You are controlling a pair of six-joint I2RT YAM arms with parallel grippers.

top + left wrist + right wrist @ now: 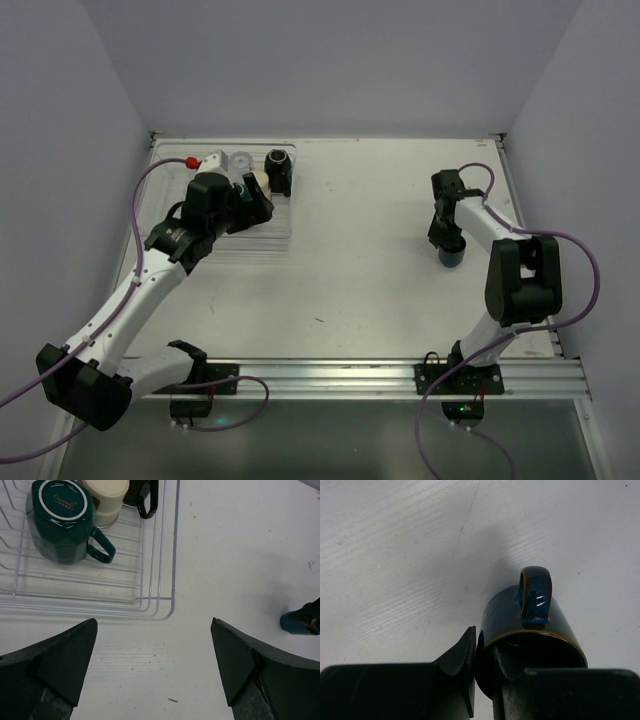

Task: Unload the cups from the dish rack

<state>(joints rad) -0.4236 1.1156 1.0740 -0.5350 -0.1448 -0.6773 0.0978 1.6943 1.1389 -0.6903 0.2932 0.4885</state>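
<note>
Blue glaze with a brown rim marks the blue cup (530, 615), which is caught in the right gripper (485, 652). One finger lies against the outside of the wall and the other reaches down inside the mouth, so the jaws are closed narrowly on the cup's wall. Its handle points away from the wrist. From above, this cup (452, 256) appears at the right side of the table (360, 250), well apart from the dish rack (272, 240) at the far left. I cannot tell whether its base touches the surface.

The left gripper (155, 670) hangs with its jaws spread wide and nothing between them, above the rack's near right corner (172, 580). Beyond it in the rack are the teal cup (60, 525), upside down with its handle to the right, the cream cup (105, 500) touching it, and the black mug (145, 497). A clear cup (240, 163) stands at the far edge.
</note>
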